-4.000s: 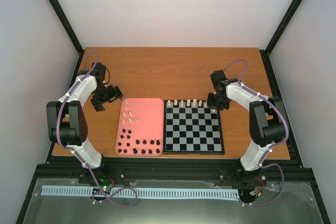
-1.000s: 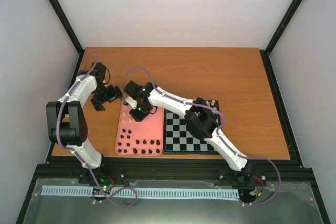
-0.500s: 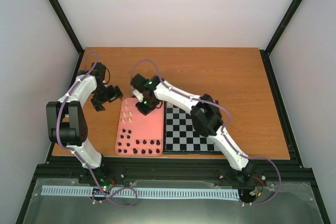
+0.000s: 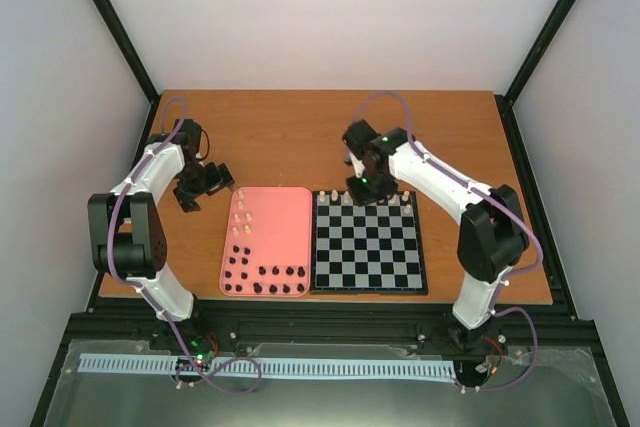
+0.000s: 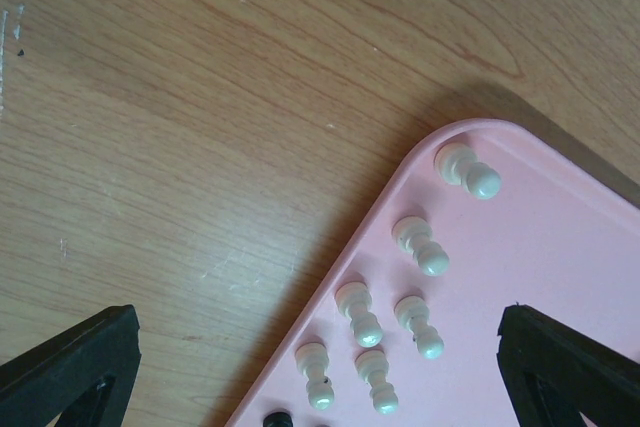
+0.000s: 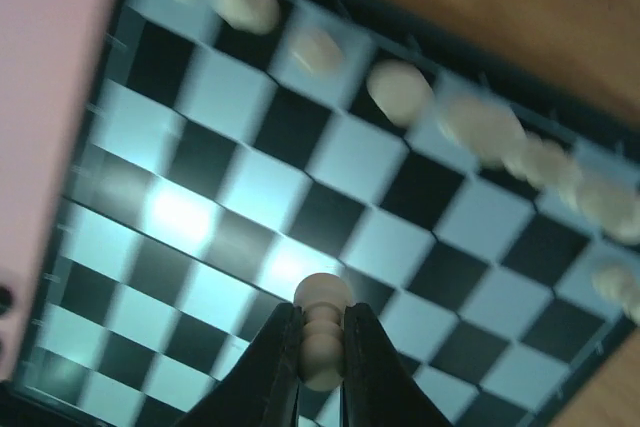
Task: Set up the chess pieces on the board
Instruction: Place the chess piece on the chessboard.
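Over the far edge of the board [image 4: 368, 247], the right claw [image 4: 362, 187] is clenched on a cream chess piece [image 6: 323, 299]. The right wrist view shows the piece pinched by its upper body between the two dark fingers [image 6: 275, 367]. Its wide base pokes out past their tips, with black and pale checks spread out underneath. Whether its base touches a square cannot be told. Along the board's far row stands a line of cream pieces [image 4: 400, 201], blurred in that wrist view.

Just beside the board's left rim, a pink tray [image 4: 285, 232] with rounded corners lies on the wooden surface [image 4: 300, 137]. Six small cream figures [image 5: 418, 245] are gathered in the tray's far left corner, close together but apart from one another. A cluster of black pieces [image 4: 265, 279] sits along its near edge and up its near left side.

The left claw [image 4: 210, 183] hangs to the left of the tray's far left corner, released. Its black fingers [image 5: 70, 367] are spread wide at either side of the left wrist view, above the tray corner and the bare wood.
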Motion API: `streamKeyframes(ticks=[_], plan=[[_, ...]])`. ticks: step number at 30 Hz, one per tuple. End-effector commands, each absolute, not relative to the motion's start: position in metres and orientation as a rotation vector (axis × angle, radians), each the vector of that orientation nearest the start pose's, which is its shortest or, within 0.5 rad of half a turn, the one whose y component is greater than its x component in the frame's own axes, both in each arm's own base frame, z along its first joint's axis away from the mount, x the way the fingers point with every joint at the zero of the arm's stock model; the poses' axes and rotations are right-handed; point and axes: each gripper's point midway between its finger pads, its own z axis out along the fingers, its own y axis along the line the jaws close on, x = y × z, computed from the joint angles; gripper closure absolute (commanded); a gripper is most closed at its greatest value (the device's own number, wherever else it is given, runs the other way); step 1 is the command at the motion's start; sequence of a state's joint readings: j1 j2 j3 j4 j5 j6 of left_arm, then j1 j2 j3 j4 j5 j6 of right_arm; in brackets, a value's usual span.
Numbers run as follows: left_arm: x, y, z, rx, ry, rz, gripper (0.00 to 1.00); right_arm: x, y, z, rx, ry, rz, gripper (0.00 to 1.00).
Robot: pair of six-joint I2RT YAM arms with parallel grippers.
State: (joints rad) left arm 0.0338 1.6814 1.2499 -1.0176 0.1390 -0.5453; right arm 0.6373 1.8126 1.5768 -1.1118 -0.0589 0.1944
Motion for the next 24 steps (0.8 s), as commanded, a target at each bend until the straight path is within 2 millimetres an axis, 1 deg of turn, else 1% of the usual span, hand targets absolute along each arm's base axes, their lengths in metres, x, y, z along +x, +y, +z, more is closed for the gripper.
streamKeyframes(ticks=[1,2,5,11,20,24], plan=[[0.333,-0.011,0.093,-0.846,2.901,-0.264,0.0,0.29,0.192,0.107,-0.515,2.993,0.118,0.97],[0.333,-0.011,0.093,-0.848,2.901,-0.267,0.0,0.29,0.182,0.103,-0.481,3.01,0.107,0.97],[0.334,-0.011,0.091,-0.849,2.907,-0.268,0.0,0.293,0.162,0.093,-0.409,3.032,0.069,0.97],[0.334,-0.01,0.09,-0.852,2.913,-0.254,0.0,0.306,0.137,0.07,-0.32,3.062,0.011,0.97],[0.335,-0.009,0.089,-0.849,2.915,-0.246,0.0,0.319,0.127,0.048,-0.299,3.074,-0.046,0.96],[0.336,-0.009,0.089,-0.85,2.915,-0.244,0.0,0.324,0.125,0.045,-0.294,3.068,-0.064,0.96]])
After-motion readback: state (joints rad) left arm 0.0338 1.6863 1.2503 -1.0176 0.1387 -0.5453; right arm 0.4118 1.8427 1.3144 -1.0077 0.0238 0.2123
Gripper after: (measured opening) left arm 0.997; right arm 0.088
